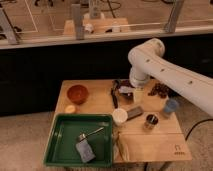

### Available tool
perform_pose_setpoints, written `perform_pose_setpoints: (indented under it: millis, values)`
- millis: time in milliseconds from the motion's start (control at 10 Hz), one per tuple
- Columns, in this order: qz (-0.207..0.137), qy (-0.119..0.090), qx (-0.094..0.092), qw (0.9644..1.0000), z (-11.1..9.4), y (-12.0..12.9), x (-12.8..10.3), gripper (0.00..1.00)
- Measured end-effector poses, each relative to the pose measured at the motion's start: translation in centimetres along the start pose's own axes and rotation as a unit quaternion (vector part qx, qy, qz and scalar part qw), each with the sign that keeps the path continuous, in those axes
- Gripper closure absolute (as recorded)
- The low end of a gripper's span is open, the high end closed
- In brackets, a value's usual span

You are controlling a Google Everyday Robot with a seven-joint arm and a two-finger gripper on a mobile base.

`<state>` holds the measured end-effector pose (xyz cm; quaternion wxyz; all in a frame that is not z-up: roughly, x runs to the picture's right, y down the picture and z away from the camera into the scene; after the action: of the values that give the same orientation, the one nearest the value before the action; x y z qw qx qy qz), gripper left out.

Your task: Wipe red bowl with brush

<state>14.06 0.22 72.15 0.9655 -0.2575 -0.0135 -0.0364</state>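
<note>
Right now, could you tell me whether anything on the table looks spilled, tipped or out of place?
Nothing stands out. The red bowl sits upright, the brush lies flat beside the dark bowl, and the spoon and grey block lie in the green tray. The pincer hangs near the dark bowl.

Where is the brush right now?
In the camera view the brush lies mid-table, between the red bowl to image-left and the dark bowl, where the gripper hangs just beside it.

Nothing legible is showing; only a small dark mark point(177, 148) is sitting unreadable on the counter's point(150, 145) near right corner.
</note>
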Motion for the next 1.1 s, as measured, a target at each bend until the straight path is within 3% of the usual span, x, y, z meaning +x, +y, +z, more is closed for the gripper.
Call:
perform_pose_setpoints:
  millis: [200, 400, 800, 1100]
  values:
    - [-0.013, -0.013, -0.012, 0.9998, 0.8, -2.7, -3.9, 0.2]
    - [-0.028, -0.024, -0.032, 0.9988, 2.0, -3.9, -6.7, 0.2]
    - [-0.027, -0.022, -0.035, 0.9988, 2.1, -3.8, -6.5, 0.2]
    - [-0.025, -0.028, -0.071, 0.9968, 4.8, -3.7, -7.6, 0.2]
